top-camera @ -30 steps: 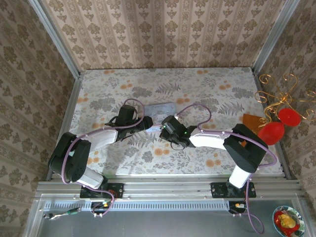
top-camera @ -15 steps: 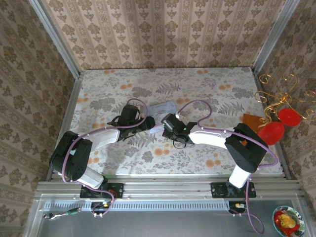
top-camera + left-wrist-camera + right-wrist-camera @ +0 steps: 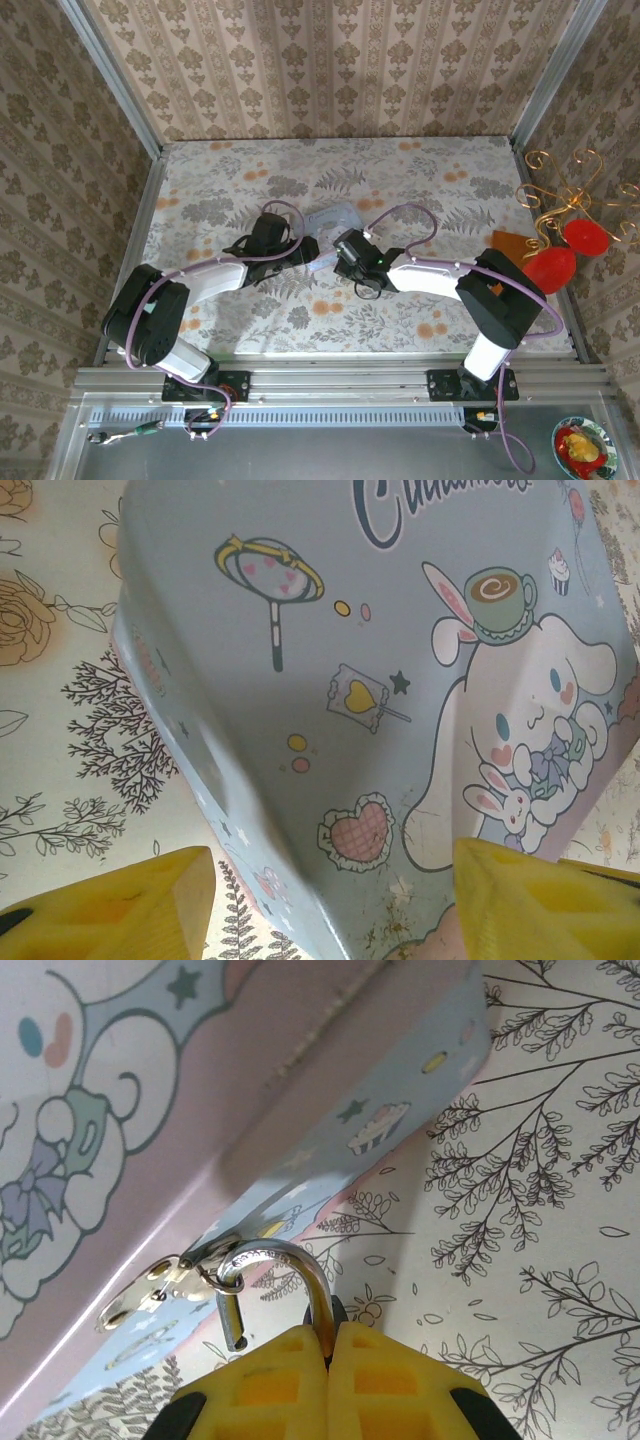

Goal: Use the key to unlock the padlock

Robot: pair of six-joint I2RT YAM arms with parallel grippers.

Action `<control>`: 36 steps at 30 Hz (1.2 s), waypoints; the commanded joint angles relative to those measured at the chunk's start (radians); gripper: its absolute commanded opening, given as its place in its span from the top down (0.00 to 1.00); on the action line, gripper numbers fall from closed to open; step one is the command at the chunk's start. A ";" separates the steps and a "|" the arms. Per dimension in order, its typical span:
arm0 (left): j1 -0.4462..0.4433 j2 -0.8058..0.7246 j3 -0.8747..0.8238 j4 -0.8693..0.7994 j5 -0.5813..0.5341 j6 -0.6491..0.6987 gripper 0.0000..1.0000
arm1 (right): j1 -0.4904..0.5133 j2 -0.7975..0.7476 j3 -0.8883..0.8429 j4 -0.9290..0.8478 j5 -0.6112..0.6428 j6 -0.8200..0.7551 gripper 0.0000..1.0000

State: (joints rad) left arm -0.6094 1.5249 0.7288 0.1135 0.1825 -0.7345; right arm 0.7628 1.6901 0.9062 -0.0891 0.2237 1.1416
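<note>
Pale blue metal marks the tin (image 3: 335,214), which sits mid-way across the floral surface (image 3: 440,180). The left pincer (image 3: 306,247) and right pincer (image 3: 331,262) meet at its near edge. The padlock is too small to make out here.

From the left wrist, the tin (image 3: 300,680) is dented and printed with a white long-eared dog, hearts and stars. One rounded corner lies between the left pincer's (image 3: 330,910) widely spread yellow fingers (image 3: 130,905); whether they touch it is unclear.

From the right wrist, the padlock (image 3: 318,1300) hangs at the tin's (image 3: 150,1080) edge. Its curved silvery shackle (image 3: 272,1249) is hooked through the small metal hasp (image 3: 160,1285), with one leg ending free. The right pincer (image 3: 328,1345) is clamped shut on the padlock, leaving only a dark sliver of body showing.
</note>
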 commanded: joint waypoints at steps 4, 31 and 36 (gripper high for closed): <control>-0.031 0.060 -0.027 -0.155 -0.090 -0.034 0.37 | -0.023 -0.014 -0.037 0.068 0.064 0.144 1.00; -0.056 0.080 -0.020 -0.150 -0.138 -0.057 0.37 | -0.089 -0.034 -0.079 0.177 0.029 0.276 1.00; -0.039 0.068 -0.008 -0.161 -0.118 -0.034 0.37 | -0.101 -0.088 -0.109 0.148 0.026 0.207 1.00</control>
State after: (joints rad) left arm -0.6659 1.5459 0.7429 0.1394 0.1020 -0.7933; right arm 0.6731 1.6638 0.8139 0.0788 0.2184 1.3933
